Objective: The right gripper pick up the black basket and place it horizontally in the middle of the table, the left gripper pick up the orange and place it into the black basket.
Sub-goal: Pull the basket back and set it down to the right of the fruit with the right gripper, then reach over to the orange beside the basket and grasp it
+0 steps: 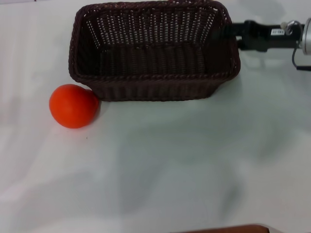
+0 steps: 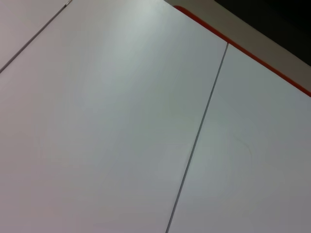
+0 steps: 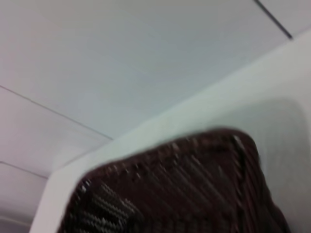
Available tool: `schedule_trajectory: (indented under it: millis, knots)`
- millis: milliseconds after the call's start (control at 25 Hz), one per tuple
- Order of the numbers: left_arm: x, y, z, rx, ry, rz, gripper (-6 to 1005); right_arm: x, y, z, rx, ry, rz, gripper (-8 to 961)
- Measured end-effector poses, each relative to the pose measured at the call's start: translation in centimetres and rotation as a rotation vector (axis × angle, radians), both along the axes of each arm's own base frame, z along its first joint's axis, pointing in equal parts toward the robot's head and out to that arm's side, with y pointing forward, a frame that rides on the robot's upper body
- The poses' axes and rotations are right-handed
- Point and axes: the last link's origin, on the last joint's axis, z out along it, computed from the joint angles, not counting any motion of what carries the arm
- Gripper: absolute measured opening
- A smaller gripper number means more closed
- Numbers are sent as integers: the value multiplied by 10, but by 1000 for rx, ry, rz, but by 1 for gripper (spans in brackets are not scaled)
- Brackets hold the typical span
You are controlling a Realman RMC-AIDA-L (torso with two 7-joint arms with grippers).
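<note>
1. Black basket [image 1: 154, 51] sits upright at the far middle of the table [image 1: 194, 160], long side across.
2. Orange [image 1: 74, 106] on the table, touching the basket's near-left corner.
3. Right gripper [image 1: 233, 33] at the basket's right rim; can't tell if it's gripping.
4. Left gripper out of sight.

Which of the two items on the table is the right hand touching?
The black basket: the right hand meets its right rim. The orange sits untouched at its front-left corner.

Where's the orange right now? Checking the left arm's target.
In the head view, the orange sits on the table, left side, touching the black basket at its front-left corner.
</note>
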Motion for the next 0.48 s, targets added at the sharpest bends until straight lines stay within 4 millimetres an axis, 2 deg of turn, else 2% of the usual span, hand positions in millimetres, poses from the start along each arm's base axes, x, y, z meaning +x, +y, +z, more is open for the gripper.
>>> schedule_trajectory:
  millis: [80,280,480]
  knots:
    - [0,0,0,0,0,-1,507,-4,5,3,22,-2,21,794]
    - [2,1,-2,-15,2,-11,507,-19,21,10,75,-24,92,793]
    - [6,5,-4,-135,70,-73,510,-32,34,24,187,13,162,793]
